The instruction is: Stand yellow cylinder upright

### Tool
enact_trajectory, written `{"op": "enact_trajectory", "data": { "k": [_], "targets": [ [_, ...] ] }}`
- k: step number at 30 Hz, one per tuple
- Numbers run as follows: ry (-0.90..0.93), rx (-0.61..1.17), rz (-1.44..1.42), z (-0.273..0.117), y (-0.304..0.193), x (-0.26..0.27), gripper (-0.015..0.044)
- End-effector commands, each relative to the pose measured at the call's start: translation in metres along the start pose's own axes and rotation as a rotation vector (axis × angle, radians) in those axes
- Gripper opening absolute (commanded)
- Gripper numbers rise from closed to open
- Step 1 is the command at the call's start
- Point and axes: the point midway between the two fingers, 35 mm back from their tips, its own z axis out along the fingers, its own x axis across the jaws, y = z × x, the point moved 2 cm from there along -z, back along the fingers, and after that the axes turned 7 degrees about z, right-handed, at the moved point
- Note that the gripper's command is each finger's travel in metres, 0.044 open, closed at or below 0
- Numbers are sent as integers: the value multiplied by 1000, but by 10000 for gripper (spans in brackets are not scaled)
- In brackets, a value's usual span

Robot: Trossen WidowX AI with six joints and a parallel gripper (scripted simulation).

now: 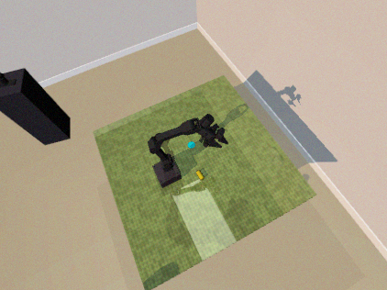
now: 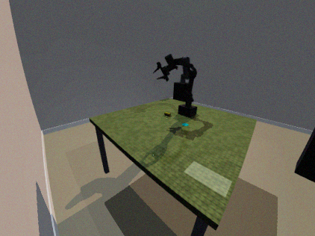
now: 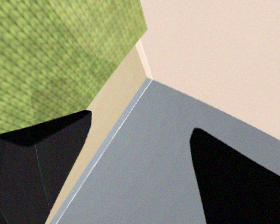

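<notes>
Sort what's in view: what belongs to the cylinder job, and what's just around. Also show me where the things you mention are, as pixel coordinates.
Part of the job:
- yellow cylinder (image 1: 200, 174) (image 2: 167, 114), lying on its side
- cyan circle (image 1: 191, 145) (image 2: 185, 125), the target
- jaws, apart, nothing between them

Just around:
- pale rectangular patch (image 1: 206, 223) (image 2: 209, 178) on the green top
- large black block (image 1: 41, 108) at the side
</notes>
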Motion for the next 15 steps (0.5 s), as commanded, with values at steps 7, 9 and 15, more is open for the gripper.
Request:
{"op": "enact_trajectory", "data": {
  "k": [7,9,15],
  "targets": [
    [214,90,462,46,-22,59,309],
    [256,123,564,54,-28,73,309],
    [372,253,877,73,-46,114,309]
  ]
}}
